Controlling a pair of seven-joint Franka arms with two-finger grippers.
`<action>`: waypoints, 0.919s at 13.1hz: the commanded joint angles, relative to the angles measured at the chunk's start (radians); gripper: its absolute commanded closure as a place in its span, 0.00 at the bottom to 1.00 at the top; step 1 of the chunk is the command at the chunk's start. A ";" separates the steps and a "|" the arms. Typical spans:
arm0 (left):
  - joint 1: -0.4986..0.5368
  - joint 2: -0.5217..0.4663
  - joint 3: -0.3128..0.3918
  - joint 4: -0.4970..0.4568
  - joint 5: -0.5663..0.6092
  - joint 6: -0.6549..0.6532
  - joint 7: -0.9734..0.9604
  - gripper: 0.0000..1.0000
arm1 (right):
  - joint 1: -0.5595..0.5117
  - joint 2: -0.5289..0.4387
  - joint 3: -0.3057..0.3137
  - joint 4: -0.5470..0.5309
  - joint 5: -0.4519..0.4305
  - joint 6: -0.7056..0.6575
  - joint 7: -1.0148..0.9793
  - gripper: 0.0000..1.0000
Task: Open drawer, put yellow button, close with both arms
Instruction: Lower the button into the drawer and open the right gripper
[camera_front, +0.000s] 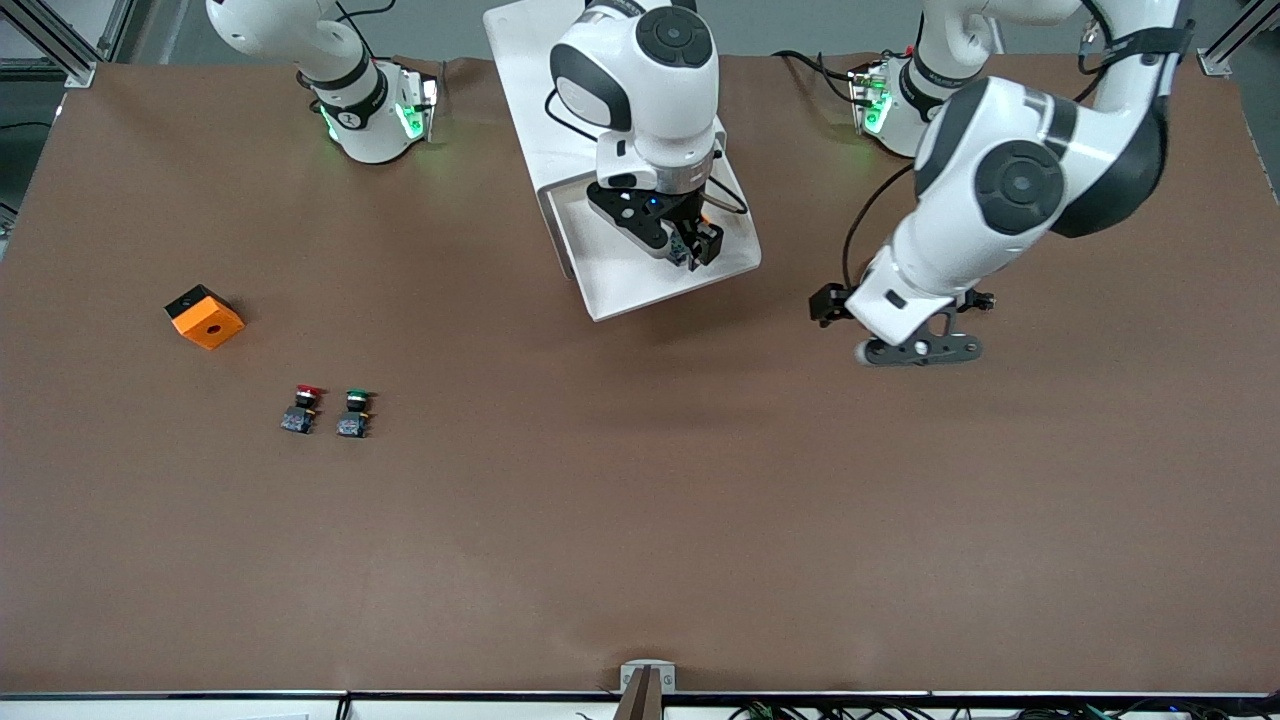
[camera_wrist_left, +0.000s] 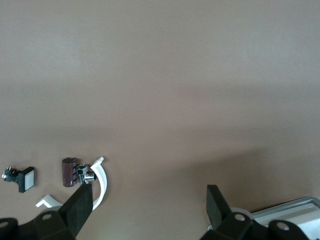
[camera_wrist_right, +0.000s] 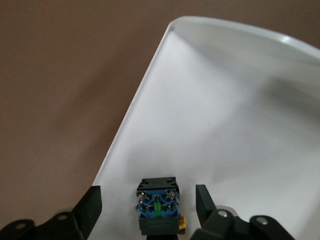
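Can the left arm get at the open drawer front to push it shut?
Probably yes. The left pincer hangs open over bare table toward the left arm's end, beside the drawer. Only the right pincer, open over the yellow button in the drawer, is close.

Brown table (camera_front: 640, 520): cabinet (camera_front: 530, 120), orange block (camera_front: 204, 316), red-capped button (camera_front: 302, 408) (green-capped button (camera_front: 354, 413) beside).

right tool (camera_front: 693, 243) crowds open drawer (camera_front: 610, 275).
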 joint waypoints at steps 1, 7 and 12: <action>-0.006 0.033 -0.083 -0.010 0.064 0.034 0.008 0.00 | -0.050 0.010 0.007 0.110 0.008 -0.118 -0.120 0.00; -0.015 0.048 -0.152 -0.029 0.092 0.069 0.008 0.00 | -0.250 -0.065 0.004 0.151 0.052 -0.259 -0.624 0.00; -0.054 0.117 -0.153 -0.041 0.091 0.169 -0.175 0.00 | -0.497 -0.117 0.002 0.150 0.052 -0.395 -1.086 0.00</action>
